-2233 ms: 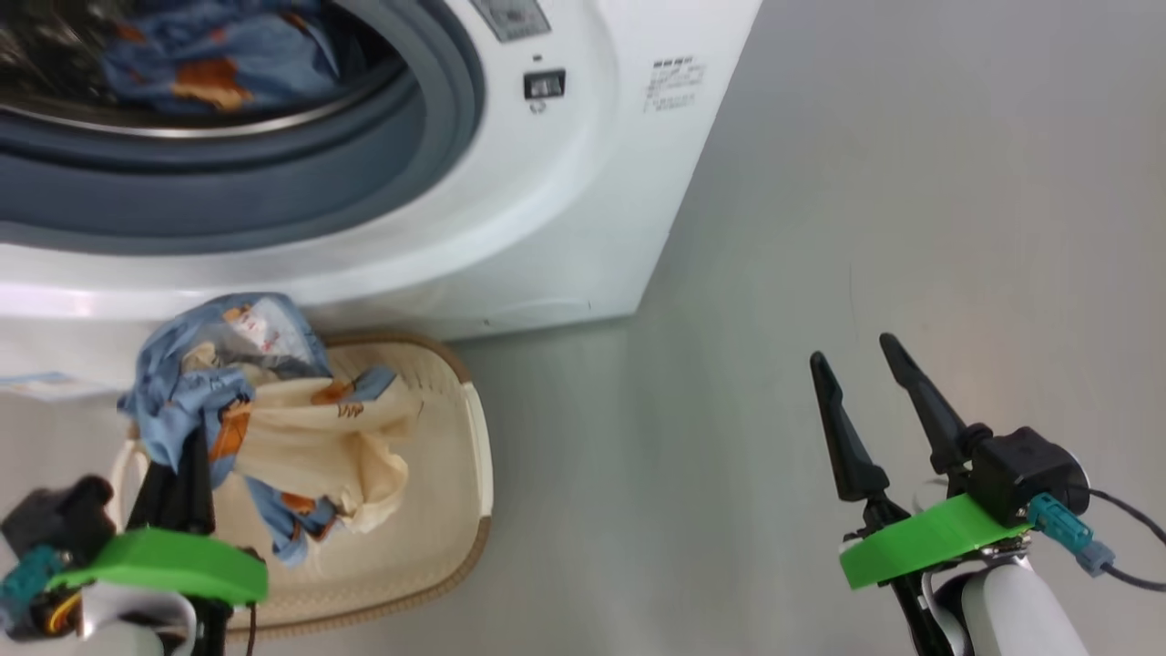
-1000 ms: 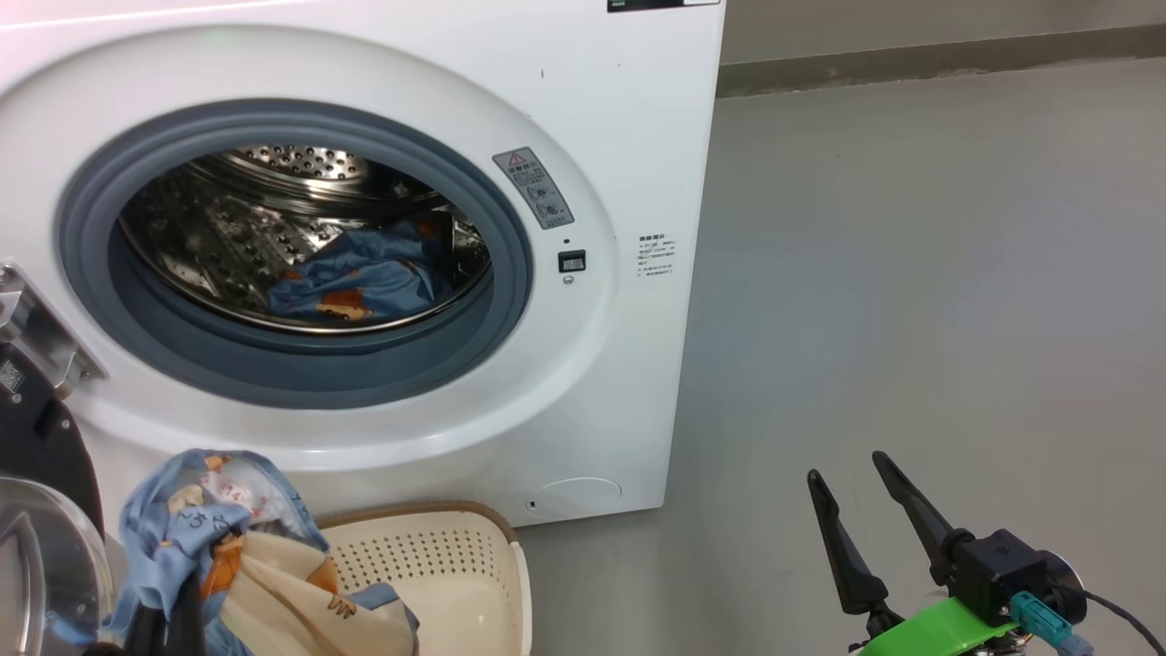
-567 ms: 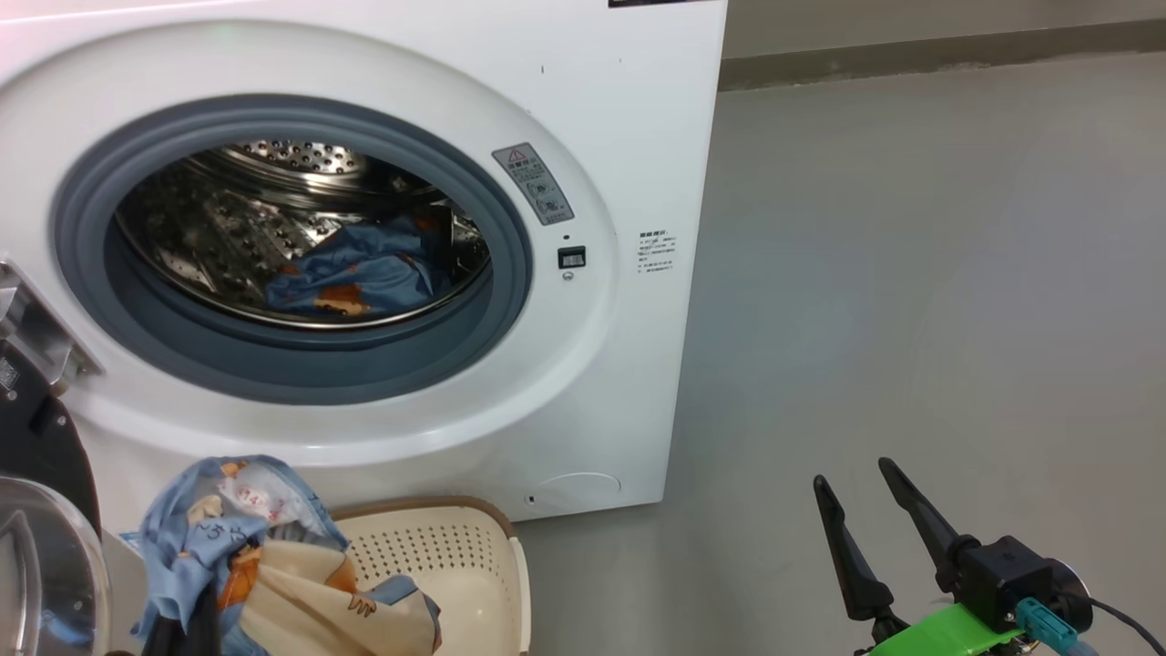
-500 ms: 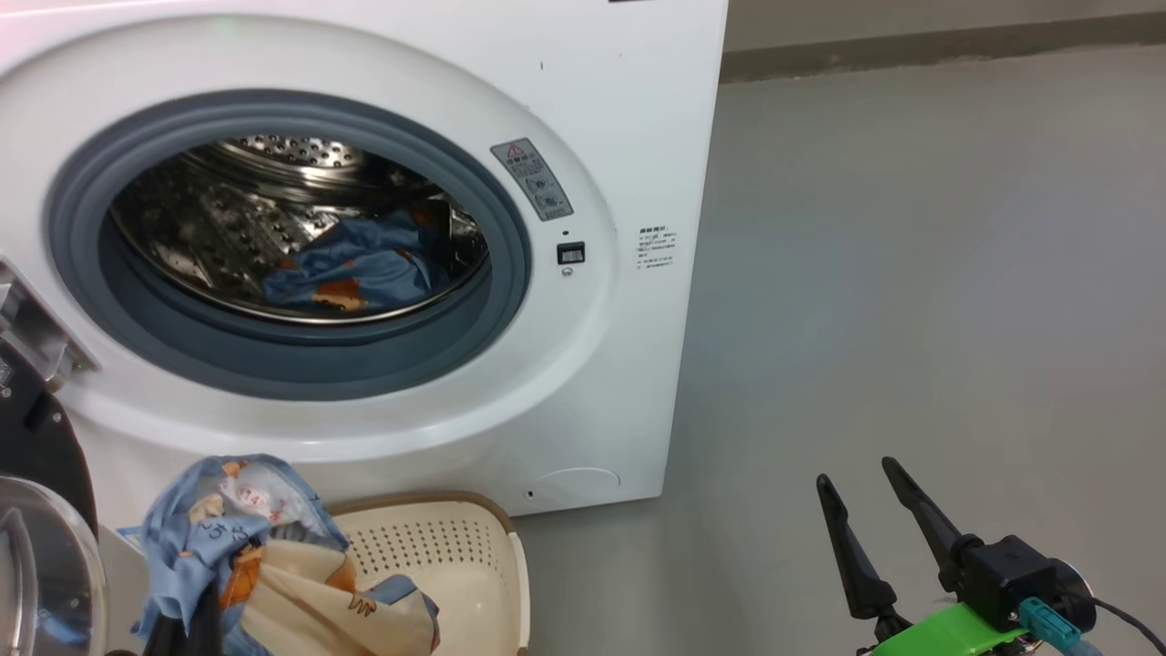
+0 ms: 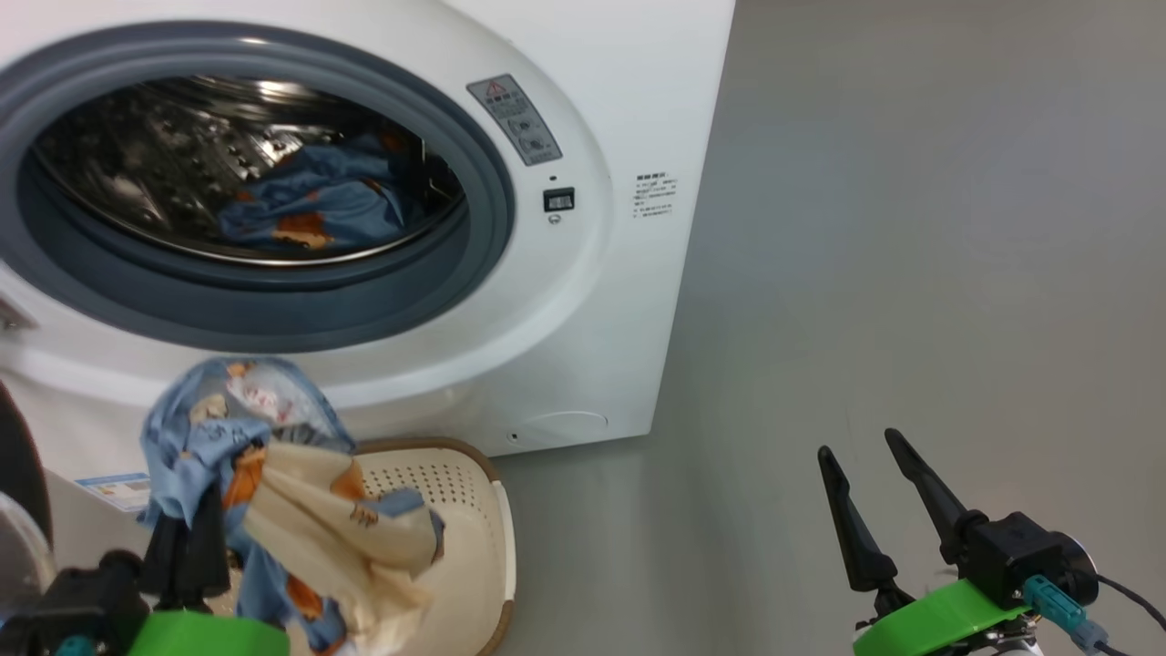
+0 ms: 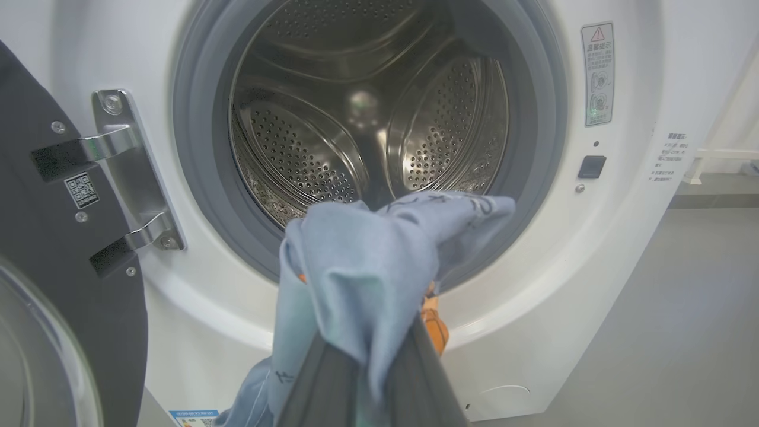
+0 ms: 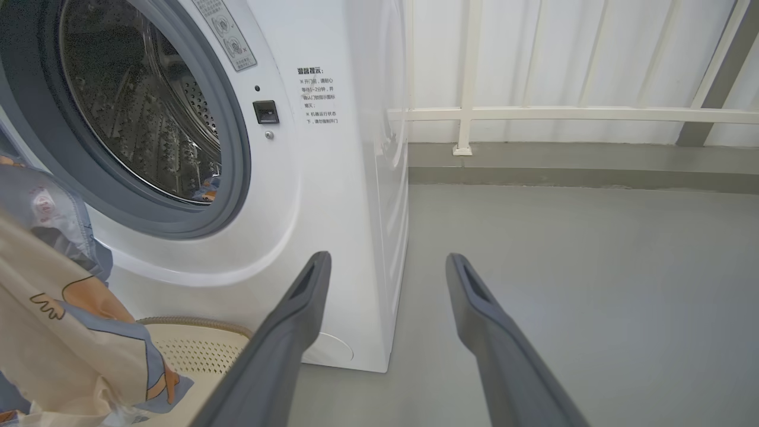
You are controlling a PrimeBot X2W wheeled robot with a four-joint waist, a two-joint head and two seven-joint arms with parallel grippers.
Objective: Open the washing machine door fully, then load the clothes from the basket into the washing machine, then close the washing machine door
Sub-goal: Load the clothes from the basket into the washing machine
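The washing machine [image 5: 583, 301] stands with its door [image 6: 65, 249] swung open to the left. One of the clothes [image 5: 310, 205], blue with orange print, lies in the steel drum [image 6: 367, 118]. My left gripper [image 5: 187, 547] is shut on a light-blue and cream garment [image 5: 273, 474], which hangs above the basket [image 5: 469, 538] and just below the drum opening. The cloth drapes over my fingers [image 6: 332, 385] and hides their tips. My right gripper [image 5: 861, 446] hovers open and empty over the floor to the machine's right, its fingers [image 7: 296, 308] spread apart.
Bare grey floor [image 5: 911, 228] stretches right of the machine. A white railing [image 7: 563, 112] and a low kerb run along the back. The door's metal hinge [image 6: 124, 172] sits left of the grey gasket [image 5: 273, 310]. A blue label [image 5: 114, 492] is on the machine's lower front.
The head camera has tilted down, shifting the whole picture. My left gripper has lifted the garment a little higher, closer to the drum opening. The right gripper has stayed open and about in place.
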